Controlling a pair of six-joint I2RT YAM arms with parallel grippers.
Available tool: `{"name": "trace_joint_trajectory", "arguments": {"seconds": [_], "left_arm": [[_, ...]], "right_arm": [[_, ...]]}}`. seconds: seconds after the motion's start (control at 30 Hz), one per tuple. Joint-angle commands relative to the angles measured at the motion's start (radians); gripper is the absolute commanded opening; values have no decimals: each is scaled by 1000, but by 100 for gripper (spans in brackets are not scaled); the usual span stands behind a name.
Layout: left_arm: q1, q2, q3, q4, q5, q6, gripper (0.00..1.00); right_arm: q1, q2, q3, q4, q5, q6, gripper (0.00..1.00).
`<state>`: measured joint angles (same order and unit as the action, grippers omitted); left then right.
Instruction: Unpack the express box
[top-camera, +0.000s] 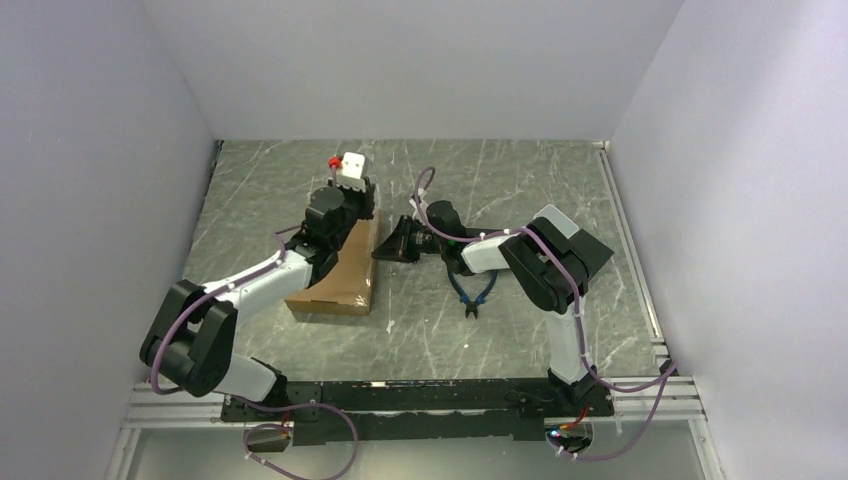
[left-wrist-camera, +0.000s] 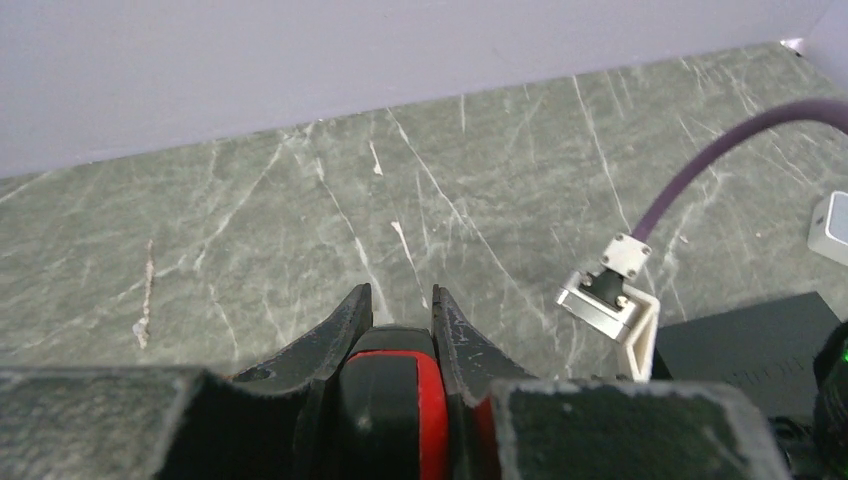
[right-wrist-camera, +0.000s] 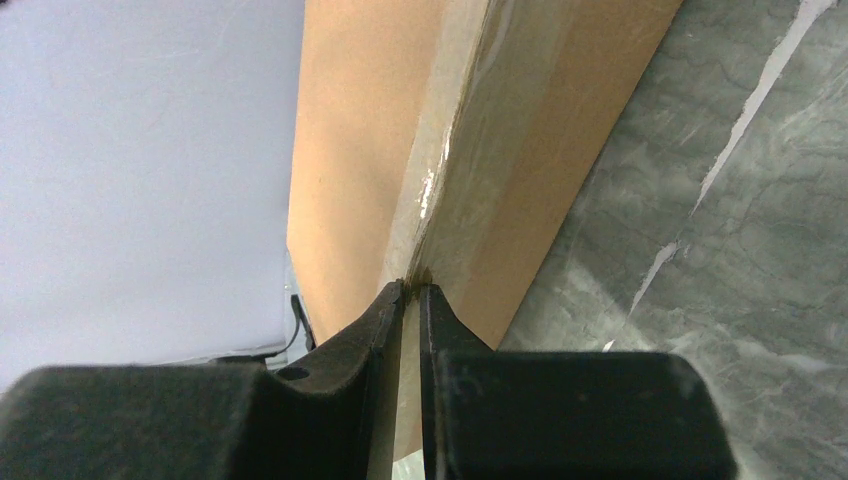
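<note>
As the express box (top-camera: 343, 283) lies flat on the marble table (top-camera: 520, 180), left of the middle and partly under the left arm, the right gripper (right-wrist-camera: 412, 290) meets its taped right edge, jaws almost together and pinching that edge. The left gripper (left-wrist-camera: 400, 300) hangs just past the far end of the box, its jaws pressed on a red and black tool (left-wrist-camera: 395, 390). Blue pliers (top-camera: 472, 293) lie on the table near the right arm.

Brown express box (top-camera: 345, 278); red-black tool (left-wrist-camera: 388, 400)
</note>
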<state>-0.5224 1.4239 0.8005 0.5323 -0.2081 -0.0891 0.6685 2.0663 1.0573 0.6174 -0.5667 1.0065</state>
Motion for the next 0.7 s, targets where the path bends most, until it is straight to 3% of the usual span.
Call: {"name": "trace_joint_trajectory", "arguments": {"seconds": [0.0, 0.33, 0.67], "left_arm": [[17, 21, 37, 46, 1, -14, 0], [42, 99, 60, 116, 76, -62, 0], [43, 67, 74, 103, 75, -51, 0]], "right_arm": [[7, -9, -10, -29, 21, -21, 12], [8, -3, -4, -35, 17, -22, 12], [8, 1, 0, -38, 12, -28, 12]]}}
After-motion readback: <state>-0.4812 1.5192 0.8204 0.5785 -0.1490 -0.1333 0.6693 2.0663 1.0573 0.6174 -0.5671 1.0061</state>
